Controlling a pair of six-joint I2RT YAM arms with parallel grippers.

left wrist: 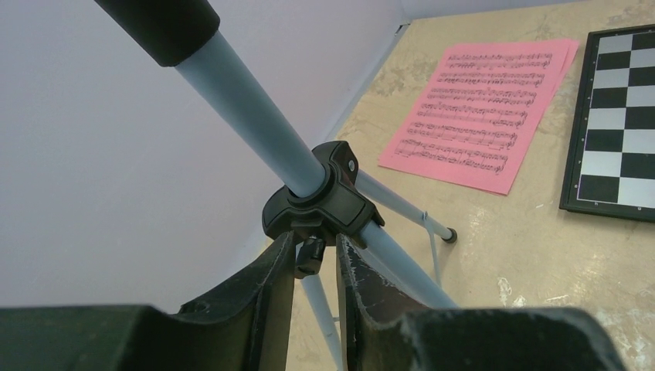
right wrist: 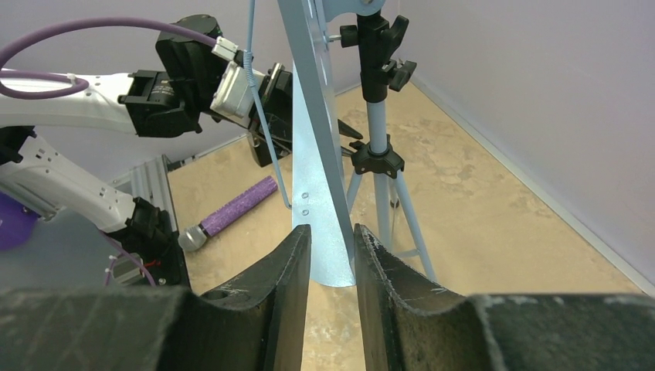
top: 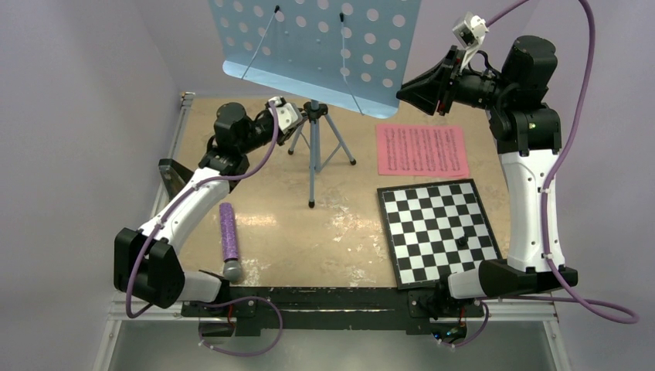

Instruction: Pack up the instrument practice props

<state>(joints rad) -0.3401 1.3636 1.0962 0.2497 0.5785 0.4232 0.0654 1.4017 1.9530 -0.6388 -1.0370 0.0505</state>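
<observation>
The light-blue perforated music stand stands at the back middle on its tripod legs. My left gripper is at the black tripod hub, its fingers nearly shut around the small knob under the hub. My right gripper is raised at the tray's lower right corner, and the tray's edge sits between its closed-in fingers. Pink sheet-music pages lie flat to the right of the stand. I cannot make out the metronome.
A black-and-white checkered board lies front right with a small dark object on it, too small to identify. A purple glitter microphone lies front left. Walls close in the back and both sides.
</observation>
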